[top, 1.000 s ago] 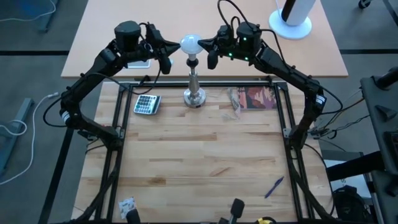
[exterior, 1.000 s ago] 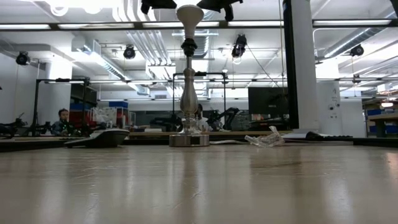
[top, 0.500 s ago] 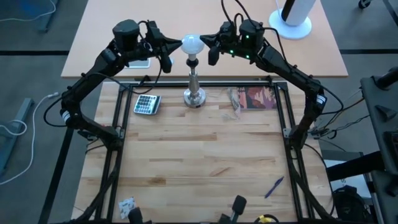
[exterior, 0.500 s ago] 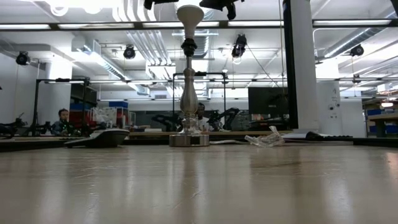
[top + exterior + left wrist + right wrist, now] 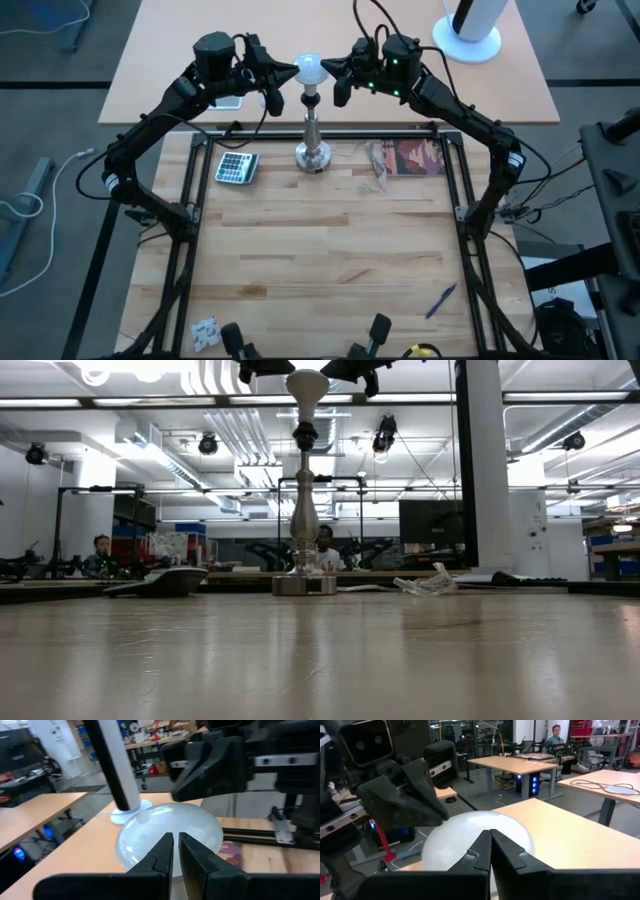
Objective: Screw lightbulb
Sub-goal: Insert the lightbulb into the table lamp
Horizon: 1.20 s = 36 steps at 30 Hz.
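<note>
High view showed a wooden plank bench (image 5: 320, 260) from above. Nearest the camera, a small blue pen (image 5: 441, 299) lay on the planks, off to the right. Farther back sat a grey pocket calculator (image 5: 236, 167), then the round foot of a silver metal stand (image 5: 312, 150), and beside that a crumpled clear wrapper (image 5: 379, 160) next to a flat red-brown booklet (image 5: 420, 157).

On top of the stand sat the small white frosted lightbulb (image 5: 309, 69), with its screw base pointing down into the black socket. The low view showed the lightbulb (image 5: 306, 384) upright on the stand (image 5: 303, 510), high above the bench top.

Two dark arms reached in at the far end. The left claw (image 5: 290, 71) was up against the left side of the lightbulb. Its fingers (image 5: 172, 851) were nearly shut, with only a thin slit between them, and they held nothing. The lightbulb (image 5: 150, 832) showed right in front of their tips. The right claw (image 5: 327, 68) was just beside the right side of the lightbulb. Its fingers (image 5: 485, 850) were pressed fully together and held nothing, and the lightbulb (image 5: 455, 832) was just past them.

Farthest back stood a large white cylinder on a round base (image 5: 470, 28) on a pale orange bench (image 5: 180, 30).
</note>
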### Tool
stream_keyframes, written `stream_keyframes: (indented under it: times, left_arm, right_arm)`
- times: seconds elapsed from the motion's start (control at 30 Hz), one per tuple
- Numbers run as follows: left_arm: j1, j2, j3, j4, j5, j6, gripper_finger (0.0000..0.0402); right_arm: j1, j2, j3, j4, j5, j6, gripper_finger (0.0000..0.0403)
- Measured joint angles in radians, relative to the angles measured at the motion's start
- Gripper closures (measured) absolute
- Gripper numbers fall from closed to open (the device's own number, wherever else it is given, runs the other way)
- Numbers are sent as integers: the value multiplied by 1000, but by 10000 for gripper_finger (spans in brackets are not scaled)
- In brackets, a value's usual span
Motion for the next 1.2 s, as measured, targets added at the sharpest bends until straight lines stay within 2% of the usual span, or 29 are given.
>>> stream_keyframes:
  times: [1.2]
  left_arm:
    - [9, 1, -2, -25, -62, -11, 381]
  right_arm:
    - [16, 37, 0, 31, -11, 68, 403]
